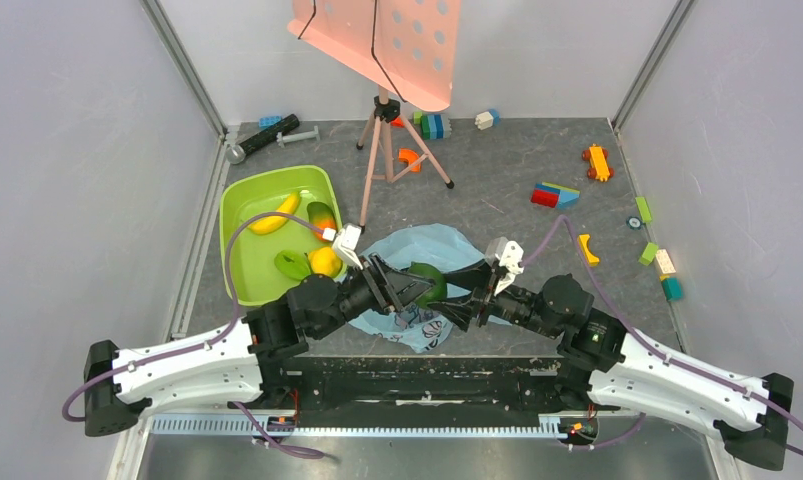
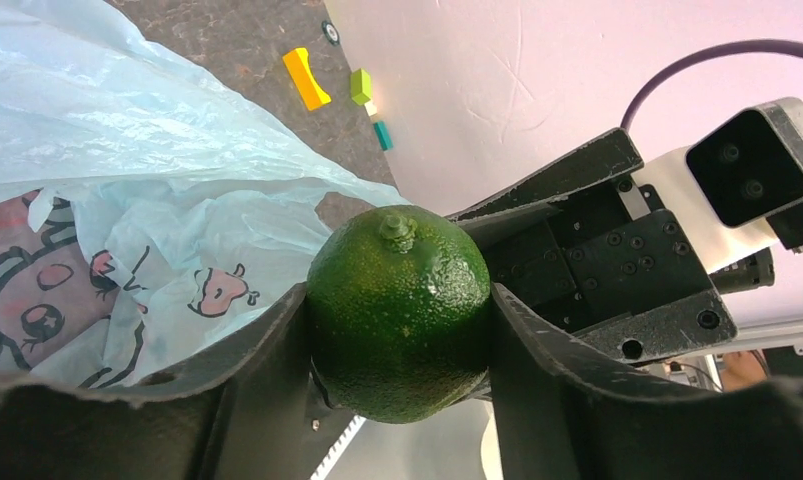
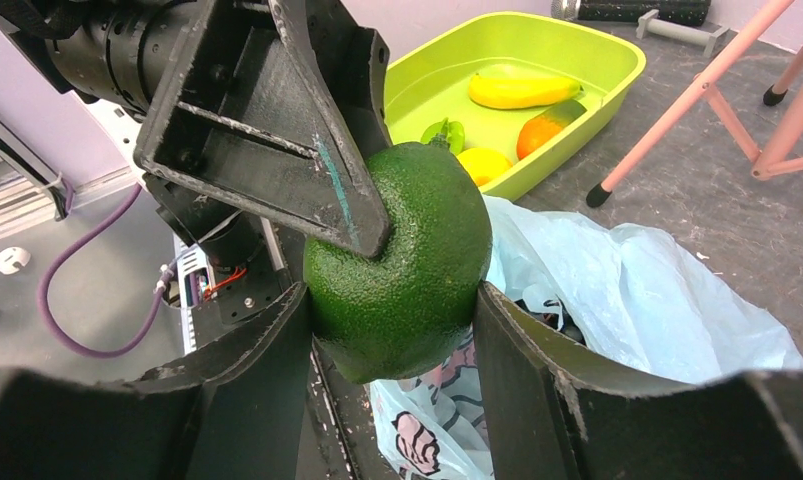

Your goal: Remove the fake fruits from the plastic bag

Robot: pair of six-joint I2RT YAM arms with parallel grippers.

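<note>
Green lime (image 2: 397, 310), just above the bag (image 3: 627, 290), sits pinched by both the left gripper (image 2: 399, 335) and right gripper (image 3: 392, 325), so the right should release only once the left holds firmly.

Lime (image 2: 397, 310): dark glossy green, pebbled skin with pale speckles. Plastic bag (image 2: 127, 140): translucent light blue, printed with black-outline cartoon faces and pink patches (small pink figures too). Tub (image 1: 252, 265): lime green. Fruits inside it: yellow banana (image 1: 274, 215), orange-and-dark-green fruit (image 1: 322, 213), yellow round fruit (image 1: 325, 262), green fruit (image 1: 292, 264). Table (image 1: 507, 160): mottled dark grey. Tripod (image 3: 692, 95): pink.
</note>
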